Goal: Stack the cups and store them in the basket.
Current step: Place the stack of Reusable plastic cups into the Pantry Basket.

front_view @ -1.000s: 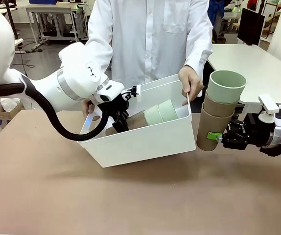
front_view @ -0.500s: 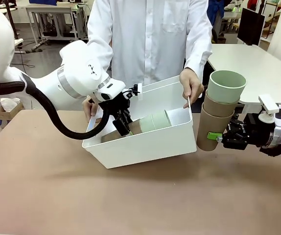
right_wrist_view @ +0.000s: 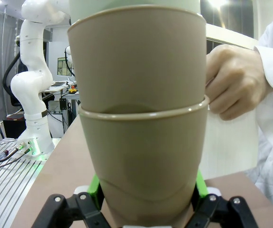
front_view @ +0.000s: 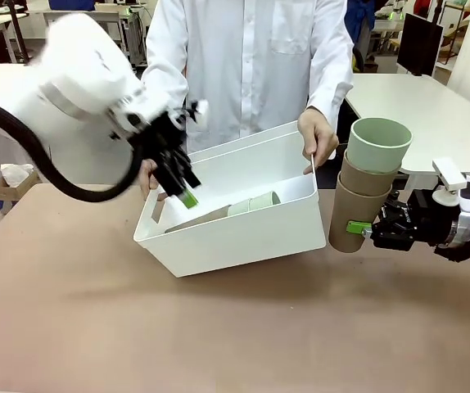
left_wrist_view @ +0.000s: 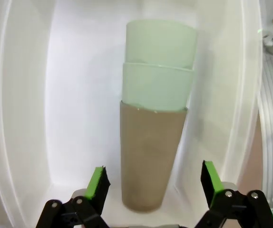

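Note:
The white basket (front_view: 243, 237) stands tilted at mid-table, a person's hands (front_view: 317, 135) holding its two ends. A stack of cups (front_view: 235, 210), one brown and two mint, lies on its side inside. My left gripper (front_view: 183, 193) hangs open just above the basket's left end. In the left wrist view the same stack (left_wrist_view: 148, 156) lies free on the basket floor (left_wrist_view: 79, 95) between the spread fingers of my left gripper (left_wrist_view: 154, 185). My right gripper (front_view: 363, 229) is shut on the bottom cup of a second stack (front_view: 368, 184), two brown and one mint, held upright right of the basket.
The right wrist view has the held brown cups (right_wrist_view: 139, 142) up close, with my right gripper (right_wrist_view: 146, 199) clamped at their base and the person's hand (right_wrist_view: 231, 80) on the basket's white wall (right_wrist_view: 224, 147) behind. Bare brown table (front_view: 219, 327) lies in front of the basket.
My left gripper has let go of the stack in the basket and risen up and to the left. The stack has settled flatter on the basket floor. The right arm has not moved.

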